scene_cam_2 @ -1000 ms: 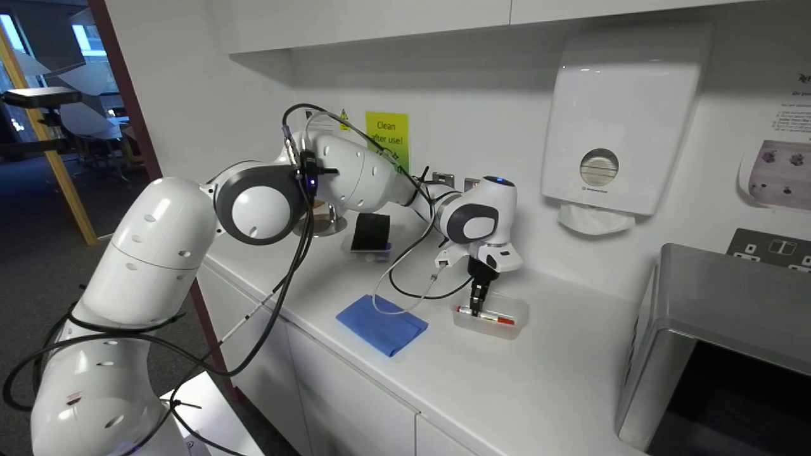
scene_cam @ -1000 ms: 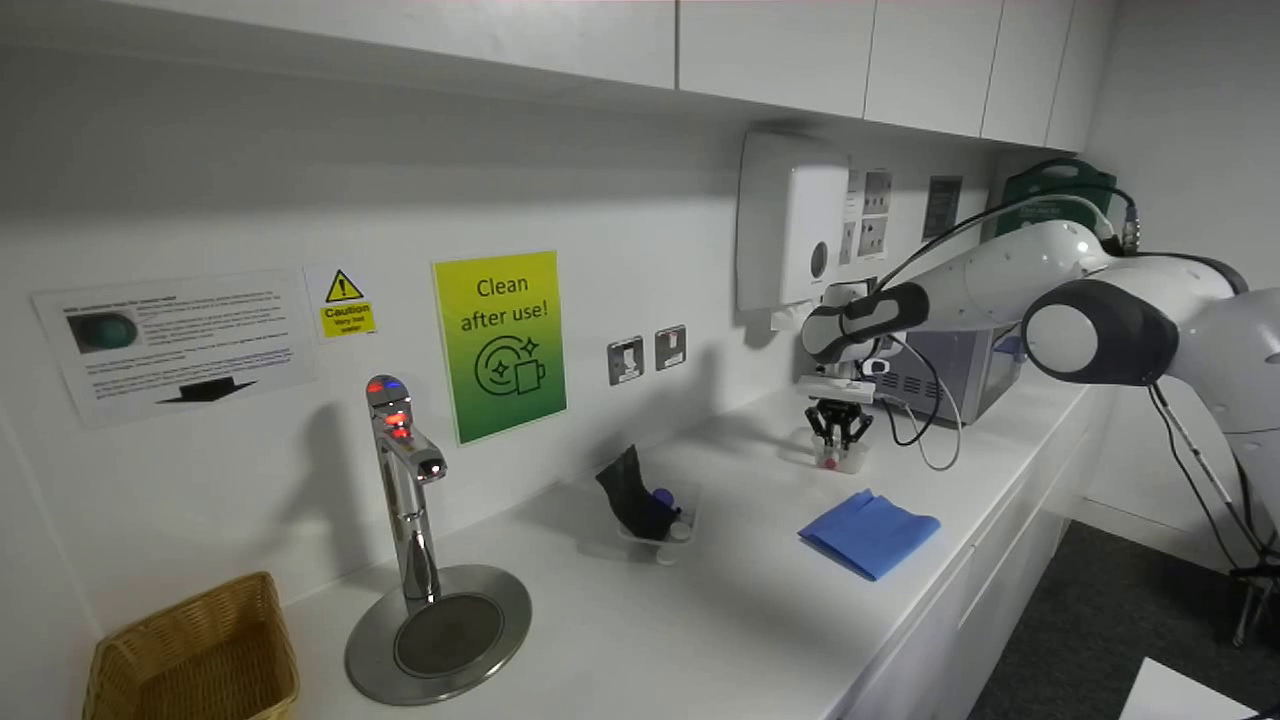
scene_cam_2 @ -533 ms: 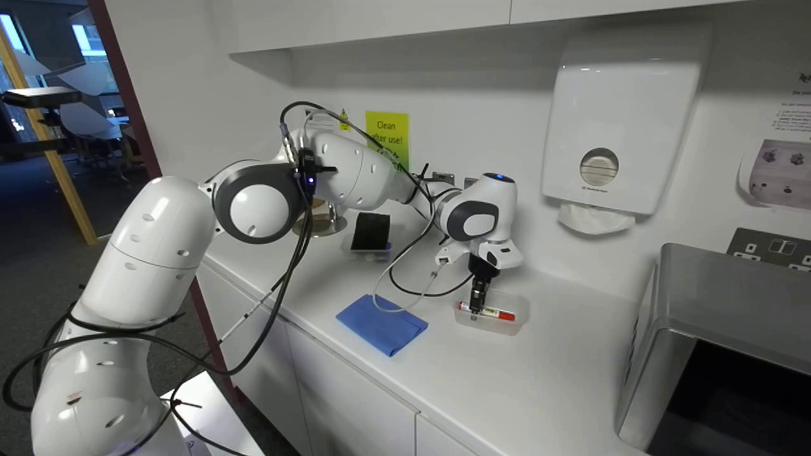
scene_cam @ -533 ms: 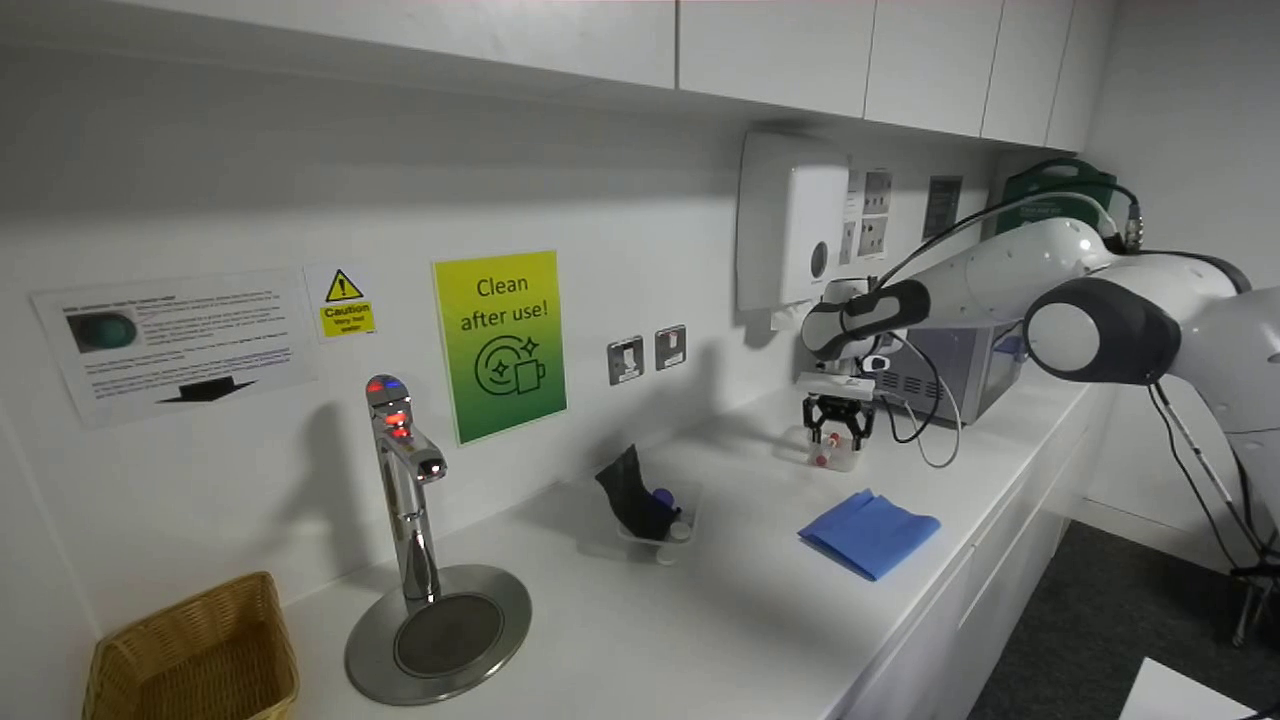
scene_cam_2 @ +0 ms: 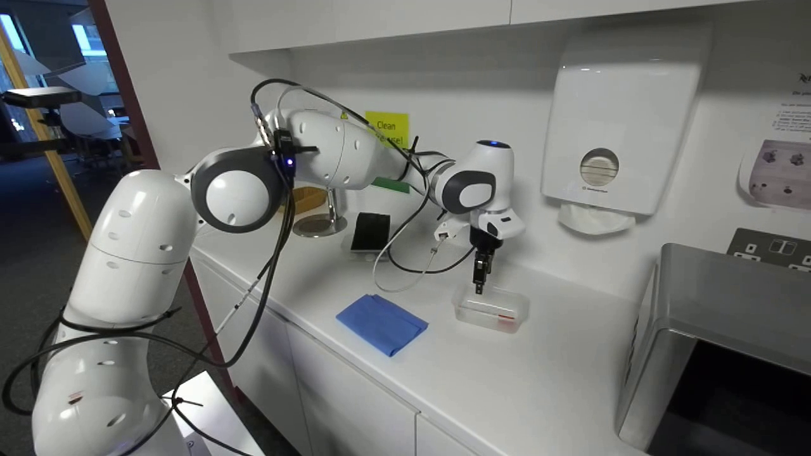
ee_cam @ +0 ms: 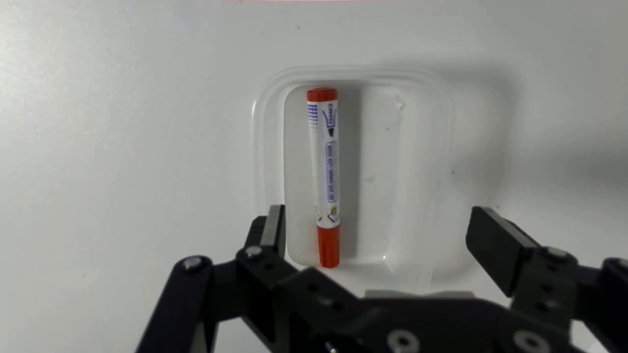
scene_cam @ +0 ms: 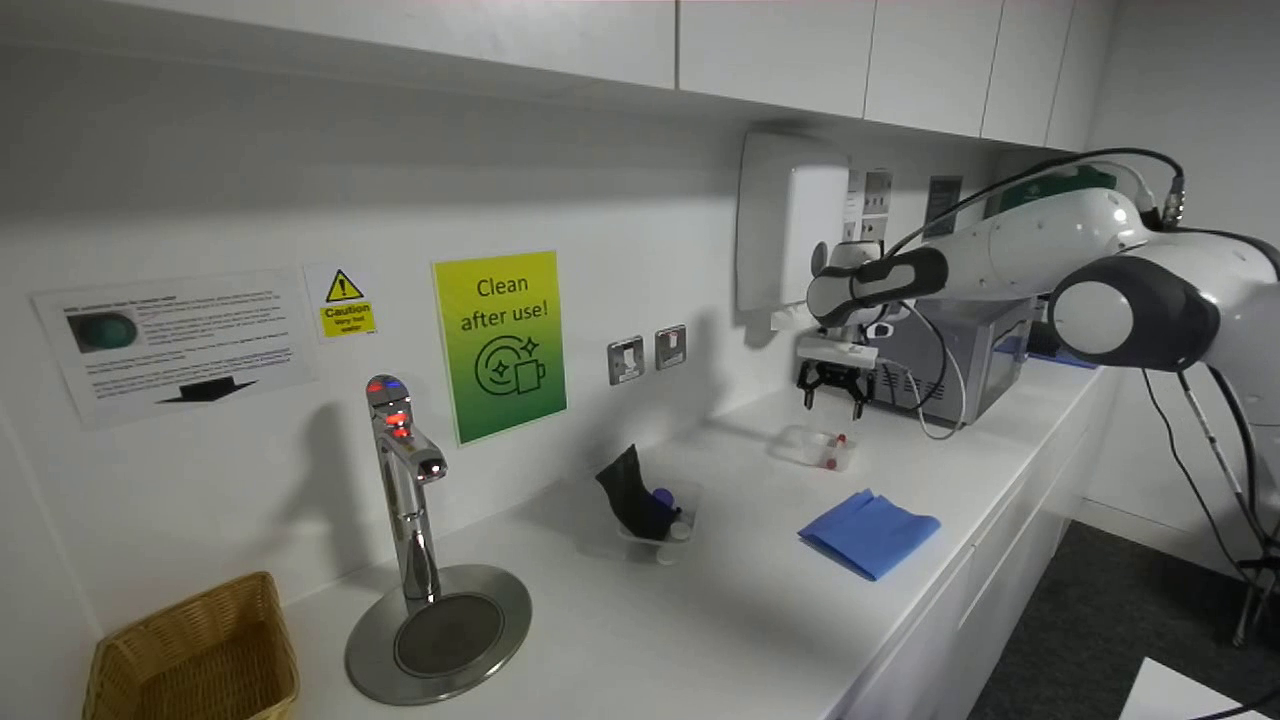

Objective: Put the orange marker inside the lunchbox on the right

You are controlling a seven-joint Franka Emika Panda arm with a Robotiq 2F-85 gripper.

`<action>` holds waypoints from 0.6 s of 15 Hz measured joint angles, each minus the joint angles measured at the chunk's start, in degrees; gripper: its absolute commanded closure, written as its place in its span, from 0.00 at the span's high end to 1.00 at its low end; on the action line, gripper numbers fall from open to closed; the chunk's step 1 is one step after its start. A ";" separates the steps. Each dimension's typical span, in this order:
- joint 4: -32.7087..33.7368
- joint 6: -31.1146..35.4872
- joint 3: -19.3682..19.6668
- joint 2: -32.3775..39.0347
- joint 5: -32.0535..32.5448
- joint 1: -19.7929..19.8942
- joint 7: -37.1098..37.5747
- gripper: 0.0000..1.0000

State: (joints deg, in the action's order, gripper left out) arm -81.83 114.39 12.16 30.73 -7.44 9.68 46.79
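Note:
The orange marker (ee_cam: 327, 166), with a white printed barrel and reddish-orange cap and end, lies inside the clear lunchbox on the right (ee_cam: 265, 147), along one of its side walls. In both exterior views its red ends show through the box; one is the marker's red tip (scene_cam_2: 507, 317). My gripper (ee_cam: 378, 209) is open wide above the lunchbox, with nothing held between its fingers. An exterior view shows the gripper (scene_cam: 833, 405) hanging over the lunchbox (scene_cam: 793, 447), apart from box and marker.
A folded blue cloth (scene_cam_2: 382, 324) lies nearer the counter edge. Another clear container (scene_cam: 690, 515) holds a black pouch (scene_cam: 635, 500) and small items. A microwave (scene_cam_2: 728, 316), a tap (scene_cam: 405, 500), a wicker basket (scene_cam: 195, 650) and a paper dispenser (scene_cam_2: 624, 126) stand around.
My gripper has opened and let go of the marker, which dropped flat into the lunchbox. The arm has then risen straight up, clear of the box.

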 measured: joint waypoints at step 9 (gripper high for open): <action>-1.42 0.01 -4.78 -4.90 -4.53 -0.52 -9.41 1.00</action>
State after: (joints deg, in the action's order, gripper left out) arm -83.24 114.40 7.38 25.83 -11.97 9.16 37.38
